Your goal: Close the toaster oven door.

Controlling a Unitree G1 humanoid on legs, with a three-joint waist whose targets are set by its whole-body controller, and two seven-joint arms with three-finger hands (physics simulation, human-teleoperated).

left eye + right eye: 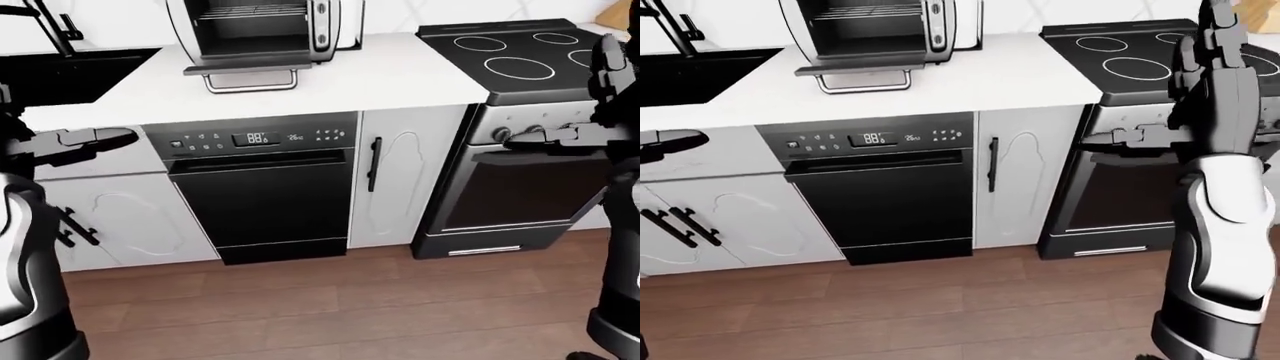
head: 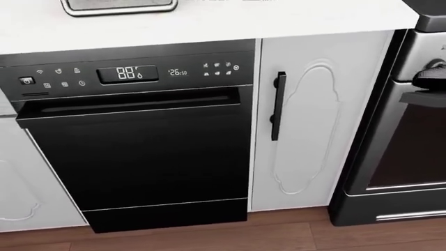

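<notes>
Toaster oven [image 1: 262, 28]: stood on the white counter [image 1: 400, 75] at the top of the left-eye view, above the dishwasher [image 1: 262, 187].
Toaster oven door [image 1: 245, 70]: hung open, folded down flat over the counter, its handle bar toward the counter's near edge; in the head view only its edge showed at the top left.
Left hand [image 1: 90, 140]: sat at the left edge of the left-eye view, beside the drawer front under the counter, fingers stretched out and holding nothing; it lay lower than the door and well apart from it, off to its left.
Right hand [image 1: 1130, 136]: sat before the stove [image 1: 1140, 90] front, near the knobs, fingers spread and empty; well apart from the door, off to its right and lower.
Between hands and door: the counter edge and the dishwasher's control panel; neither hand touched the oven.
Other: a black sink [image 1: 70, 75] to the left of the oven, a narrow white cabinet [image 2: 313, 120] with a black handle between dishwasher and stove, wooden floor [image 1: 330, 300] below.
</notes>
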